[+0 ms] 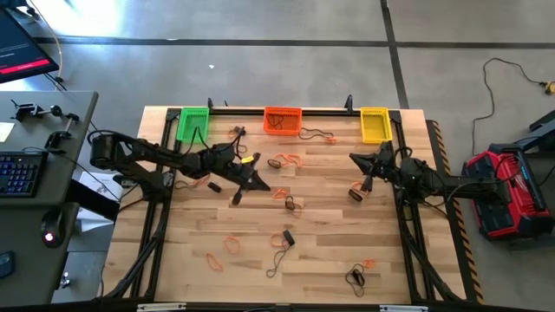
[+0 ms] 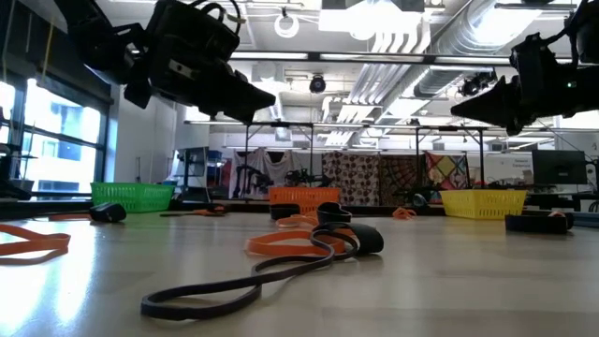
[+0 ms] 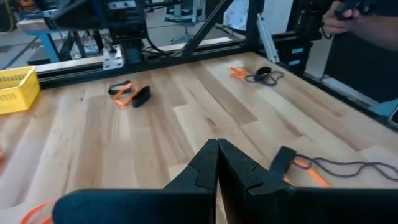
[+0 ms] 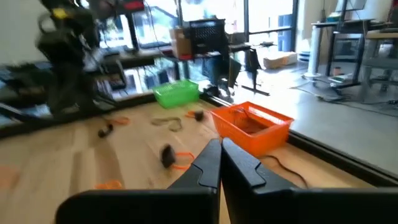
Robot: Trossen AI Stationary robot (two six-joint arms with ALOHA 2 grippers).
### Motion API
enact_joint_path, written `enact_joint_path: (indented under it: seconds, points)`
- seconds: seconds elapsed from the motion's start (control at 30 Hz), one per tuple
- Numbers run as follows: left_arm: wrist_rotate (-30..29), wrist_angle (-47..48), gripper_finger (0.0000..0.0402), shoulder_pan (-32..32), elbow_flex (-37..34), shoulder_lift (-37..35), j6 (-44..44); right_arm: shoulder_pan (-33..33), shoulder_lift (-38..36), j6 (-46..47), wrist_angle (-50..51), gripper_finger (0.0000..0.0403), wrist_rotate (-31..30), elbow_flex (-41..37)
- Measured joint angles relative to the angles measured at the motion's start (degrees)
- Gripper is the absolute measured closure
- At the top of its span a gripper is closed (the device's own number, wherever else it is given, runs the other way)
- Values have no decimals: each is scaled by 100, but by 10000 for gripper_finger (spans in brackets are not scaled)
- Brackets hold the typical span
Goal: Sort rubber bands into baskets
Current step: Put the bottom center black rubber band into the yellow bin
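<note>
High view. Three baskets stand along the far edge of the wooden surface (image 1: 329, 225): green basket (image 1: 192, 123), orange basket (image 1: 283, 120), yellow basket (image 1: 374, 124). Rubber bands lie scattered over the surface, among them an orange loop (image 1: 287, 161) near the centre and a dark loop (image 1: 355, 278) toward the near edge. The left gripper (image 1: 257, 180) hangs over the left-centre of the surface, the right gripper (image 1: 360, 159) over the right side below the yellow basket; both pairs of jaws are clenched with nothing between them, and no band touches either.

Low view. A long dark band (image 2: 253, 276) and an orange band (image 2: 290, 245) lie in the foreground, well below both raised grippers; the baskets stand in a row behind.

Left wrist view. The jaws meet tip to tip, empty. An orange band with a dark one (image 3: 130, 94) lies ahead of them; another dark band (image 3: 345, 165) lies just beside the jaws, apparently not touching.

Right wrist view. The jaws are pressed together, empty, pointing toward the orange basket (image 4: 252, 126); a dark-and-orange band (image 4: 171, 156) lies near, apart from them.
</note>
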State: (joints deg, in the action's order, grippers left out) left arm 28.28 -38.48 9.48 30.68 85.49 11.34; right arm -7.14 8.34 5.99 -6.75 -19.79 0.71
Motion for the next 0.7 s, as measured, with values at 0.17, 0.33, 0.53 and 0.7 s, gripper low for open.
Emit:
enact_joint_path:
  seconds: [0.17,0.33,0.53,0.7]
  points:
    - [-6,-38,401,-70,0,0,-58,55,100,295,-209,402,531,2]
    - [-63,-43,401,-61,0,0,-60,329,695,339,-450,402,468,69]
    - [-342,-41,401,-44,0,0,-124,954,2048,406,-353,403,-271,799]
    - [-350,-41,401,33,0,0,-153,1439,3373,333,-368,402,-768,1502]
